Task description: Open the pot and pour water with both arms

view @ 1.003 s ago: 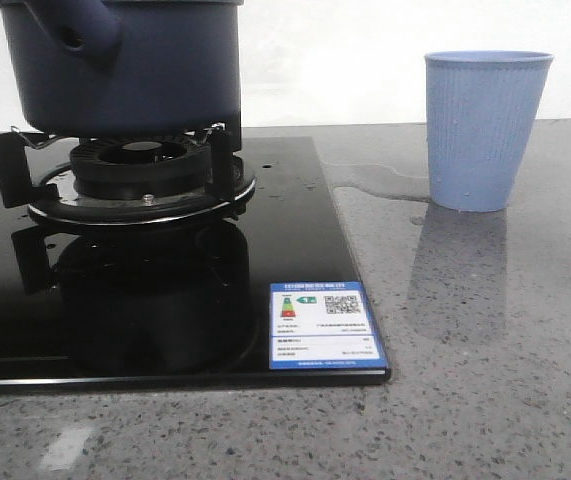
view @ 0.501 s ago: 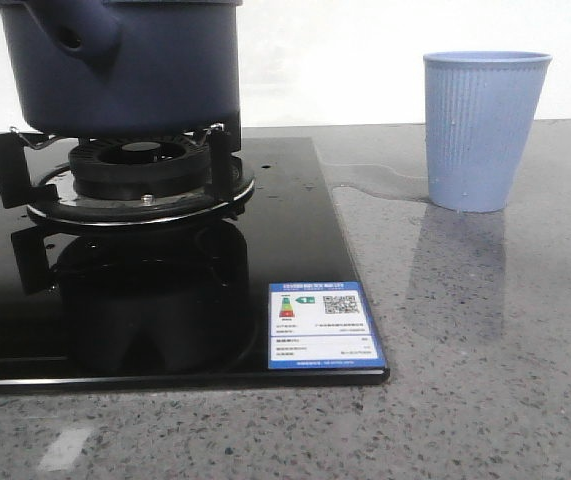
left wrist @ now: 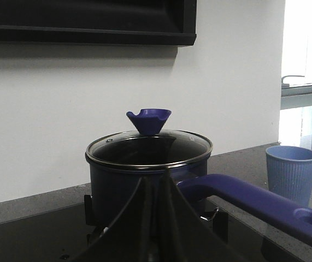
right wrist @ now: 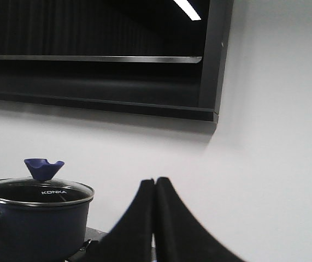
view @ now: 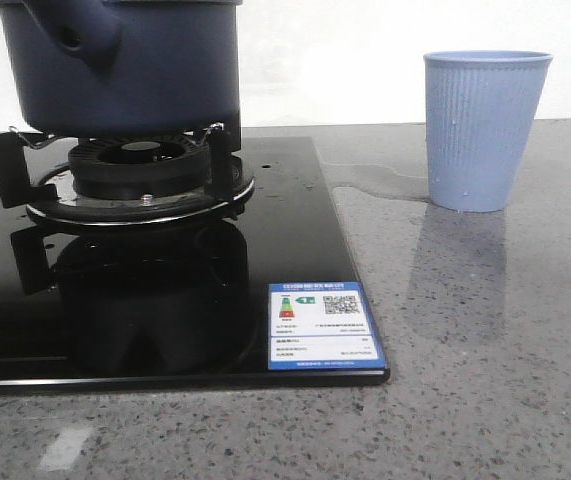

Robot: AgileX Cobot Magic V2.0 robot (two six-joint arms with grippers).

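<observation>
Ribbed cup (view: 486, 128) beside black hob (view: 295, 230)

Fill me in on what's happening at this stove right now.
Nothing is being handled yet. The navy pot sits on the gas burner with its glass lid on. A light blue ribbed cup stands upright on the grey counter to the right, a small puddle beside it. The left tool and the right tool are both shut and empty, away from the pot.
</observation>
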